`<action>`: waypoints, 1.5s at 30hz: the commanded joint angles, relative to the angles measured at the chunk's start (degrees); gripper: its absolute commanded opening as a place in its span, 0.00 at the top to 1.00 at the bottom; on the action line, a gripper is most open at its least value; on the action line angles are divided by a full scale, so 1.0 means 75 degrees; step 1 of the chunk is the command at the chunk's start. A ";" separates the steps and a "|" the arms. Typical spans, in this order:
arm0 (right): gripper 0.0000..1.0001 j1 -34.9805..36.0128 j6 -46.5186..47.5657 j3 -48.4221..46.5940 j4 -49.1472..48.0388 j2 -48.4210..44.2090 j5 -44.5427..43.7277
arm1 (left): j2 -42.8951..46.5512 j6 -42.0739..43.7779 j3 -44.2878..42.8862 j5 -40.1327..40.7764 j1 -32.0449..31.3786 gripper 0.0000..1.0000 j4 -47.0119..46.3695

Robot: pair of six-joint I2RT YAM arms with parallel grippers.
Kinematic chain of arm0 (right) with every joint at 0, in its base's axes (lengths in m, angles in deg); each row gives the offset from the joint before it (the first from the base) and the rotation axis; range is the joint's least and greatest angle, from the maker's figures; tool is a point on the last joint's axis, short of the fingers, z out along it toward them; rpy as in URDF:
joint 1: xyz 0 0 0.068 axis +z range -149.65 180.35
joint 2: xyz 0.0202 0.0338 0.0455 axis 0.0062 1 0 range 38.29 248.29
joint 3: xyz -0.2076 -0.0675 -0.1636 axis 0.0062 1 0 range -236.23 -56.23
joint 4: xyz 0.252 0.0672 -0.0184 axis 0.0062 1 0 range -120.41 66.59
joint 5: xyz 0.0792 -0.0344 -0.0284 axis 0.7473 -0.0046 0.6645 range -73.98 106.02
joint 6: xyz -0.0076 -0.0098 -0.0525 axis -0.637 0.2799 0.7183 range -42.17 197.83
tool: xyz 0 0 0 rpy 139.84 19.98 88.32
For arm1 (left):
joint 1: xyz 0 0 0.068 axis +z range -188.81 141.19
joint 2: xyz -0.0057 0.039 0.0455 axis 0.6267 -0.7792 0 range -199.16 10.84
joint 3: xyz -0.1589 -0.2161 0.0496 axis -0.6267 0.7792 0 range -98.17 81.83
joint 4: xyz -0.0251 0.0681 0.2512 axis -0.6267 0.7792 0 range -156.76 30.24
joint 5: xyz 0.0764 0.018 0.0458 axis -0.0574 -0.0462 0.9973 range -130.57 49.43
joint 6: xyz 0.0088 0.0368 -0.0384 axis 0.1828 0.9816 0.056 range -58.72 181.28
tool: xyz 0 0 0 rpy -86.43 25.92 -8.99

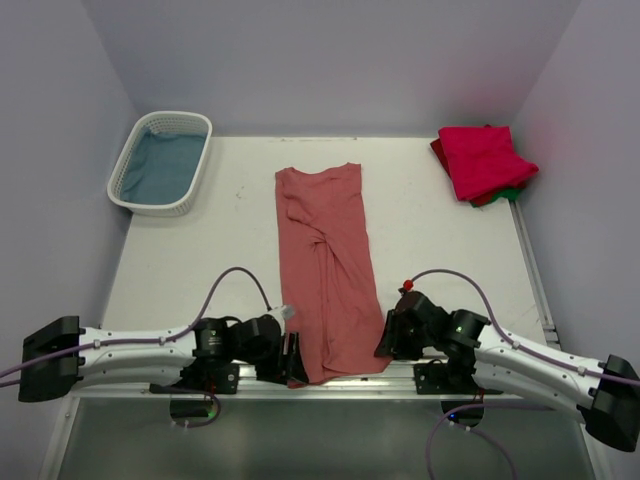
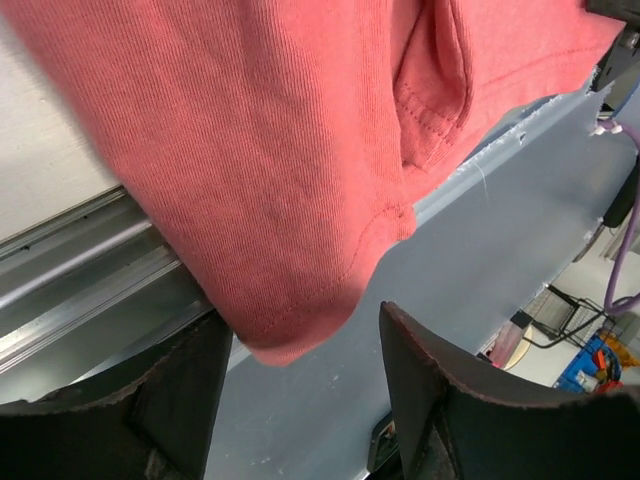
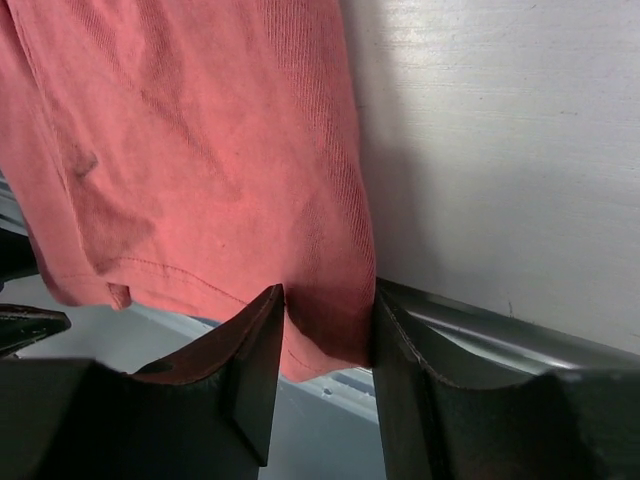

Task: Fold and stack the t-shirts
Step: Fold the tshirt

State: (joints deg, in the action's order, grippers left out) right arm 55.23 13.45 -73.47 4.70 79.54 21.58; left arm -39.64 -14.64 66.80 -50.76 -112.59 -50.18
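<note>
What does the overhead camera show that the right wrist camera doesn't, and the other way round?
Only the overhead view: the white basket, the crimson shirt stacked over a green shirt in the far right corner, the left claw, and the salmon shirt at full length. Only the right wrist view: a close look at the right claw, its fingers either side of that shirt's near corner, which hangs past the table edge. Both: the salmon shirt and the white table.

— What's under the crimson-pink shirt (image 1: 483, 158) at the far right corner of the table (image 1: 200, 260)?
— A green shirt (image 1: 513, 192), only a sliver showing.
— Is the right gripper (image 3: 327, 300) pinching the hem of the salmon shirt (image 1: 328, 262)?
— Can't tell; cloth fills the gap.
</note>
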 commanded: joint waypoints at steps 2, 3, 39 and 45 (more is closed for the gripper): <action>0.66 0.0090 -0.0111 -0.0022 0.0006 0.0007 0.0266 | -0.0395 0.0115 0.0316 0.0410 -0.0171 0.39 0.0790; 0.73 0.0078 -0.0111 -0.0022 0.0006 0.0007 0.0289 | -0.0371 0.0080 0.0351 0.0433 -0.0171 0.44 0.0778; 1.00 -0.0003 0.2548 -0.3116 -0.0685 0.2501 -0.2287 | -0.0874 0.2431 -0.2591 0.5215 0.0671 1.00 0.1626; 1.00 -0.0389 0.3181 -0.3619 -0.1177 0.3135 -0.2745 | -0.1507 0.3850 -0.2636 0.5438 0.1503 1.00 -0.0004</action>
State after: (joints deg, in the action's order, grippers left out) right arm 54.00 33.27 -96.81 0.27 102.10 5.91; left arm -49.83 5.82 48.55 -14.52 -103.65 -40.06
